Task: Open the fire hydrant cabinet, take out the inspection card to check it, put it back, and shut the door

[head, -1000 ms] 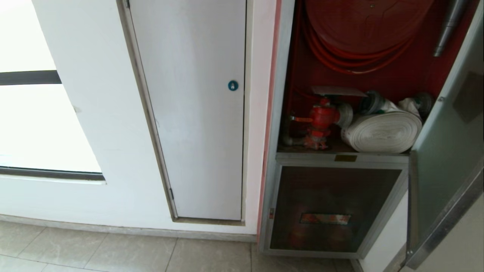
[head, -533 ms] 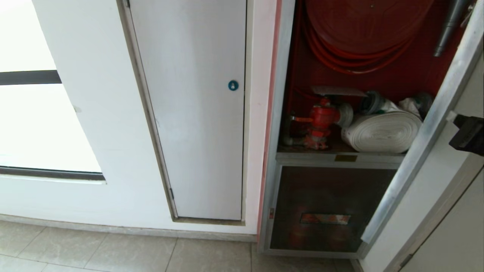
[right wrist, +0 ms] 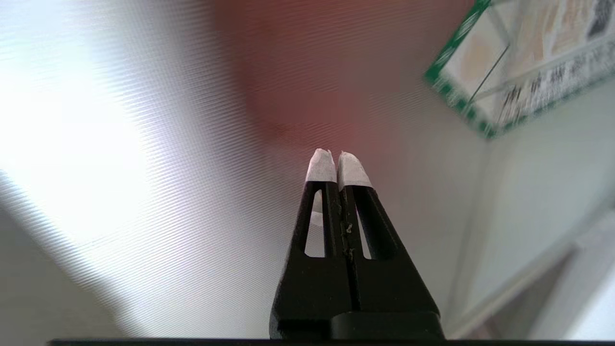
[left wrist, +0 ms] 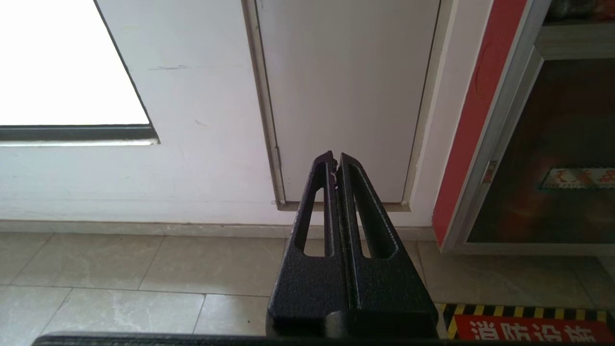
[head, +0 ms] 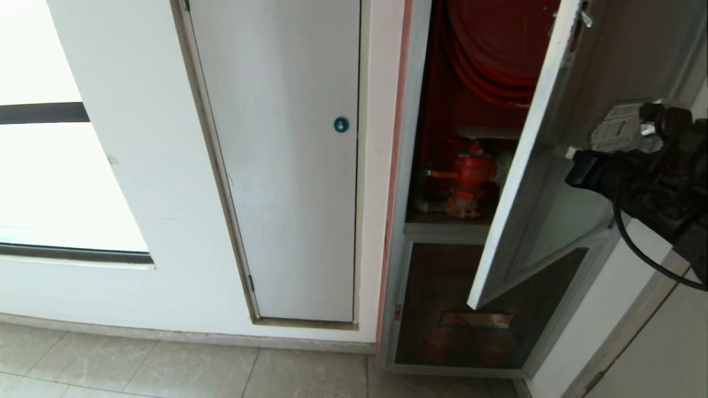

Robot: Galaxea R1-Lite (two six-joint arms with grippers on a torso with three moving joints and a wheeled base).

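At the right of the scene, the fire hydrant cabinet (head: pixel 470 110) was seen with its door (head: pixel 531 166) swung partway across the opening, the silver frame edge running diagonally from upper right to lower left. Through the remaining gap on the left, the dark red interior, part of the red hose reel (head: pixel 487 50) and the red valve (head: pixel 470 177) were visible. The inspection card could not be made out in any view. The right gripper (head: pixel 572 160) was held against the near face of the door, at the right side of the head view, with its fingers (right wrist: pixel 321 166) pressed fully together and nothing gripped between them. In the right wrist view the white-tipped fingers pointed at the tinted glass, and the green-bordered sticker (right wrist: pixel 523 67) was seen beside them on the same panel. Below the door, the smaller dark glass panel (head: pixel 442 309) was shut in its frame. To the left of the cabinet, the white panel (head: pixel 282 166) with the round blue lock (head: pixel 341 125) was closed. The left gripper (left wrist: pixel 336 161) was held still well above the tiled floor (left wrist: pixel 144 269), with its fingers closed together and empty, pointed toward the foot of the white panel.
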